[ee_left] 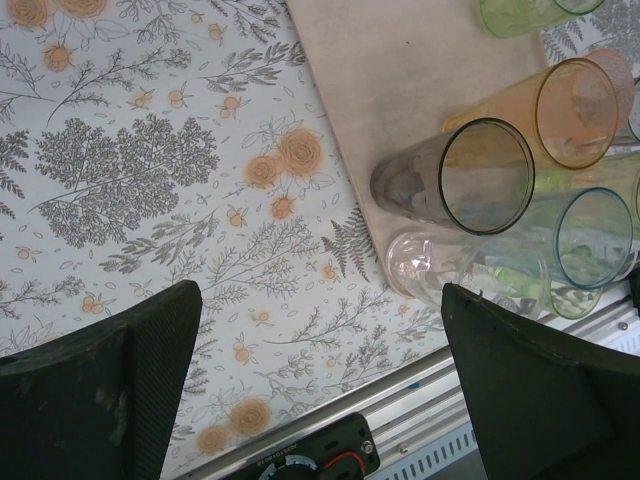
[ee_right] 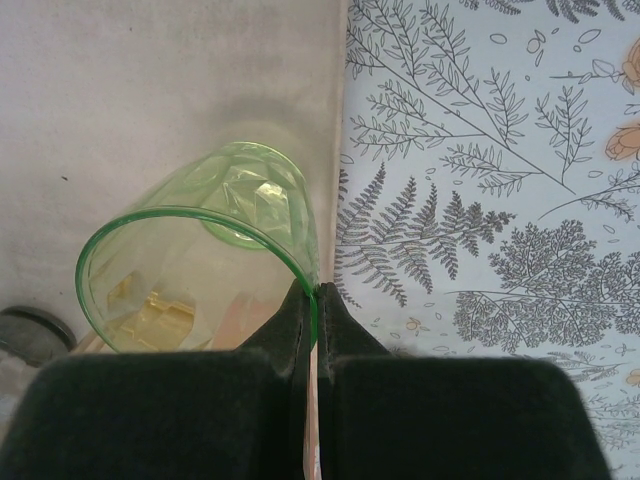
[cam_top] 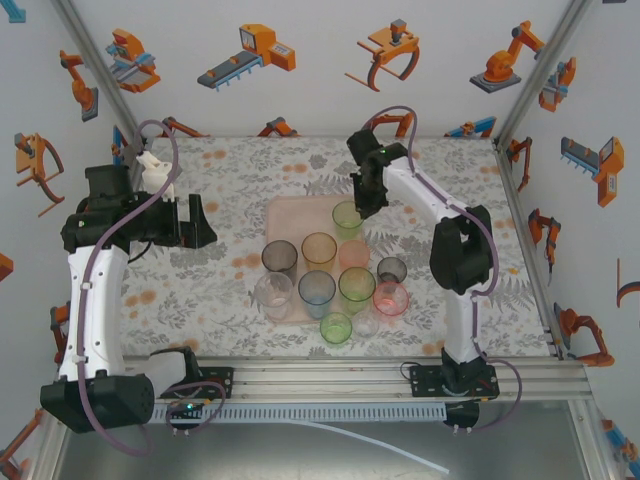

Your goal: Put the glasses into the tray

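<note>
My right gripper is shut on the rim of a green glass, one finger inside it and one outside. This glass is over the right edge of the pale pink tray. Several more glasses stand in a cluster at the tray's near end, among them a smoky one, an orange one, a blue one and a clear one. My left gripper is open and holds nothing, above the tabletop left of the tray.
A pink glass, a small green one and a grey one stand at or just past the tray's near right corner. The aluminium rail runs along the table's near edge. Patterned walls enclose the table.
</note>
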Available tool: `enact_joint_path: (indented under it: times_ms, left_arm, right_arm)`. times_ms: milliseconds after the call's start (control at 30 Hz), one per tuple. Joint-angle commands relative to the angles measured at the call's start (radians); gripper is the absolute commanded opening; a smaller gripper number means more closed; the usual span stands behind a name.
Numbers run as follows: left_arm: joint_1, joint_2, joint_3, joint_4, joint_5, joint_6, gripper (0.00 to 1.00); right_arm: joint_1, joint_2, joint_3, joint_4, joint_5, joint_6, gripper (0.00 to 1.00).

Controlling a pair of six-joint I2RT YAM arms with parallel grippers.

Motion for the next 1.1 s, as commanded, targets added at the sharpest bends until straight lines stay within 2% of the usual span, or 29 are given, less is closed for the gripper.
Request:
enact_joint_path:
  times_ms: [0, 500, 1067]
  left_arm:
    - [0.008, -0.021, -0.008, 0.006, 0.026, -0.012, 0.97]
    - [0.009, -0.026, -0.017, 0.006, 0.028, -0.014, 0.97]
    - [0.013, -0.034, -0.020, 0.007, 0.031, -0.015, 0.97]
  right_arm:
    - [0.012, 0.010, -0.015, 0.005, 0.017, -0.012, 0.00]
    - [0.017, 0.015, -0.028, 0.007, 0.018, -0.011, 0.05]
    - [0.018, 0.020, -0.022, -0.008, 0.017, -0.013, 0.22]
